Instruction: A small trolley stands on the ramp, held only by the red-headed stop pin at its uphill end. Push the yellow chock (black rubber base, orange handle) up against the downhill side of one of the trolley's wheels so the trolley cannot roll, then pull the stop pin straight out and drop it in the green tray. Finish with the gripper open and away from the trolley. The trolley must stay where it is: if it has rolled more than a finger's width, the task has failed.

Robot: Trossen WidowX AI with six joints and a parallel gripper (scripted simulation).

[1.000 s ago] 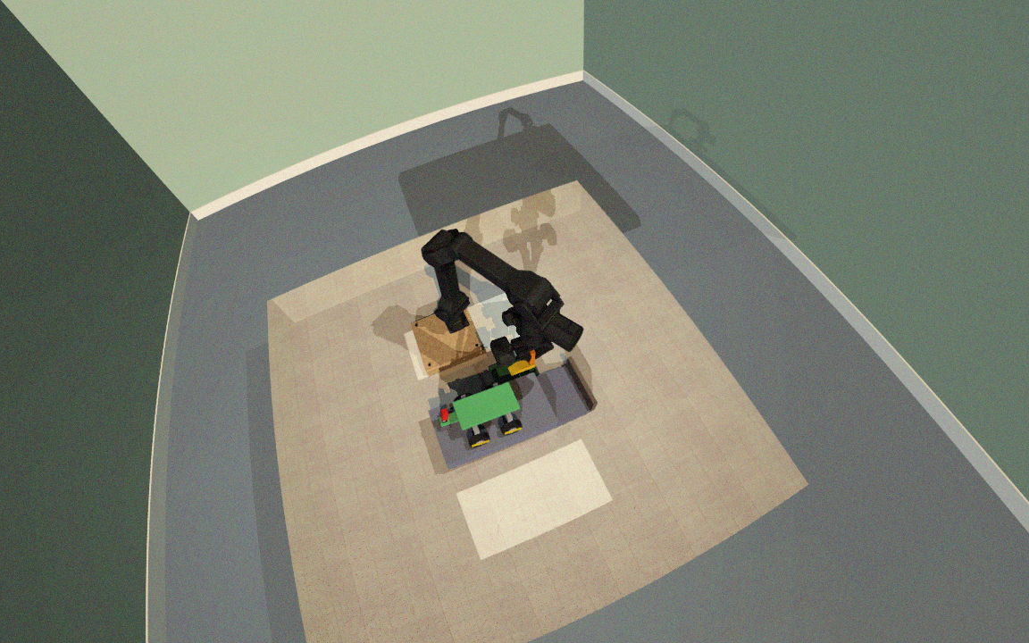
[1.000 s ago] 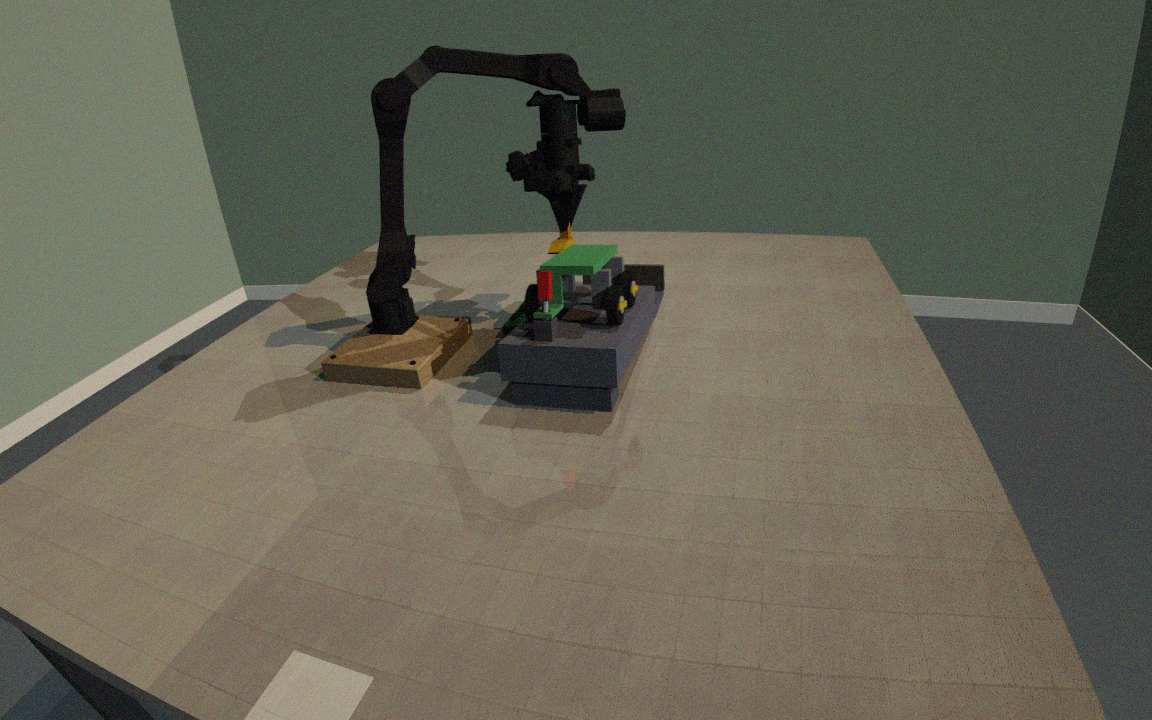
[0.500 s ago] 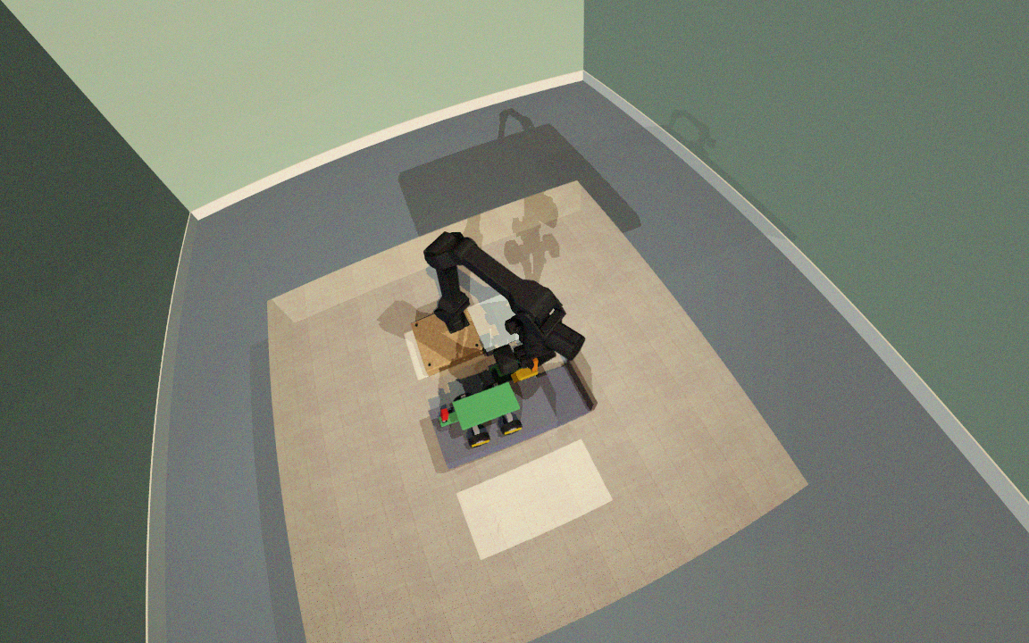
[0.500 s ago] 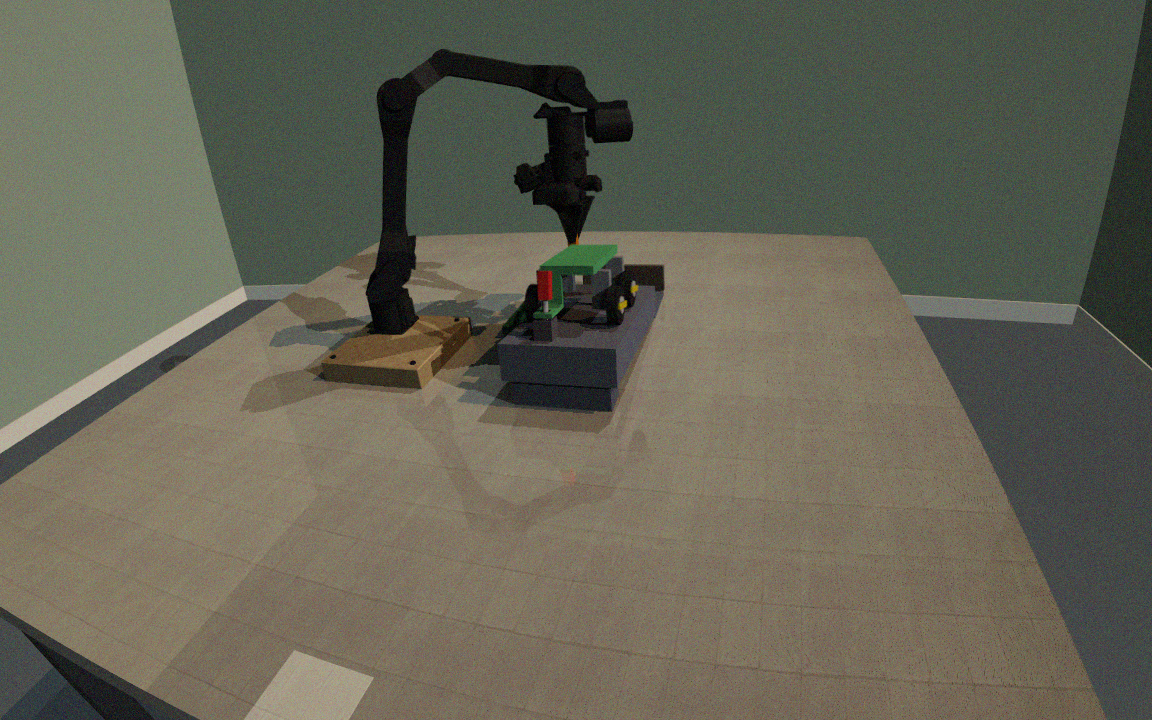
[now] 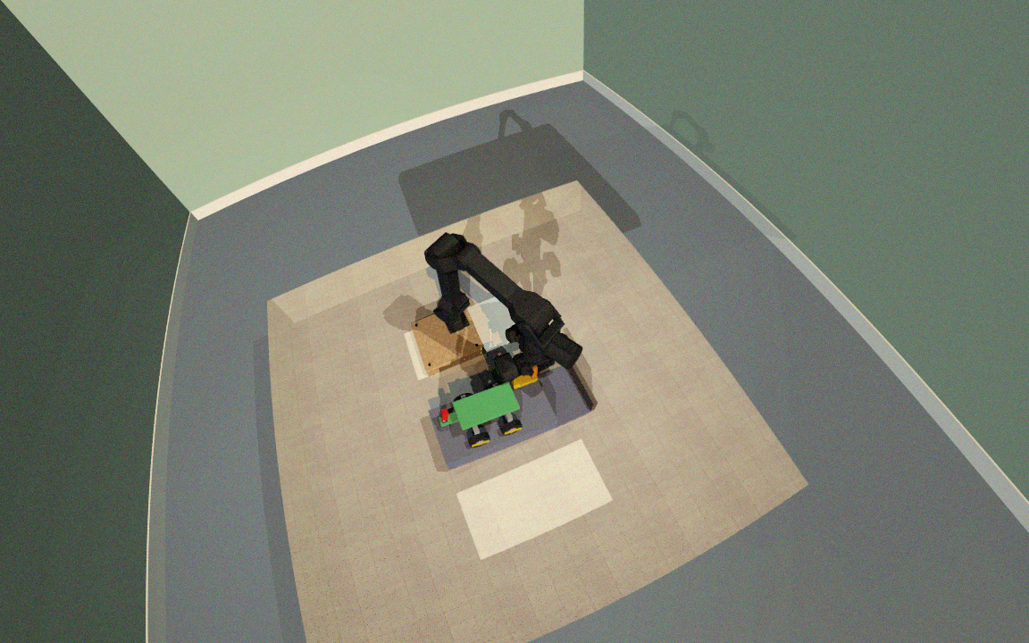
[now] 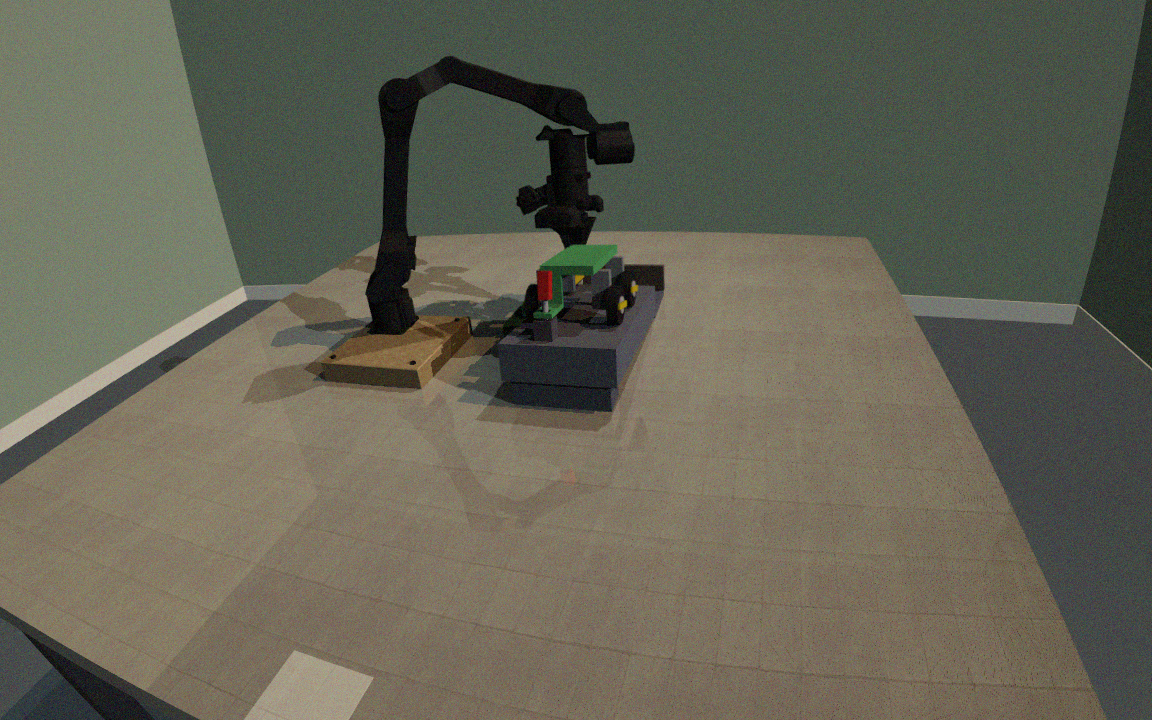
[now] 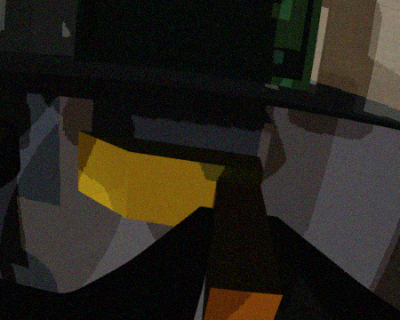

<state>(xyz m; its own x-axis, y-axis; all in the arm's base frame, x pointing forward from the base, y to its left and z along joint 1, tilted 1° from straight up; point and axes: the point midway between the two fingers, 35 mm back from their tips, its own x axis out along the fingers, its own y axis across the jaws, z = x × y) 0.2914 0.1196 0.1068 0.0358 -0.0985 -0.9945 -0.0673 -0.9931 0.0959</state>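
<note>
The trolley's green deck (image 5: 486, 405) (image 6: 582, 257) stands on the grey ramp (image 5: 562, 397) (image 6: 562, 364) (image 7: 347, 187). The red-headed stop pin (image 5: 445, 414) (image 6: 544, 284) is upright at its uphill end. My gripper (image 5: 532, 371) (image 6: 575, 243) (image 7: 236, 226) points down, shut on the handle of the yellow chock (image 5: 523, 382) (image 6: 578, 279) (image 7: 147, 184). It holds the chock over the ramp's arm-side edge, downhill of the trolley. A dark wheel shows at the wrist view's left edge, apart from the chock. Ramp contact is unclear. The green tray (image 7: 314, 44) is partly visible in the wrist view.
The wooden arm base (image 5: 445, 352) (image 6: 383, 358) is beside the ramp. A dark end wall (image 5: 582, 388) (image 6: 648, 276) stands at the ramp's downhill end. The arm hides most of the tray in the top view.
</note>
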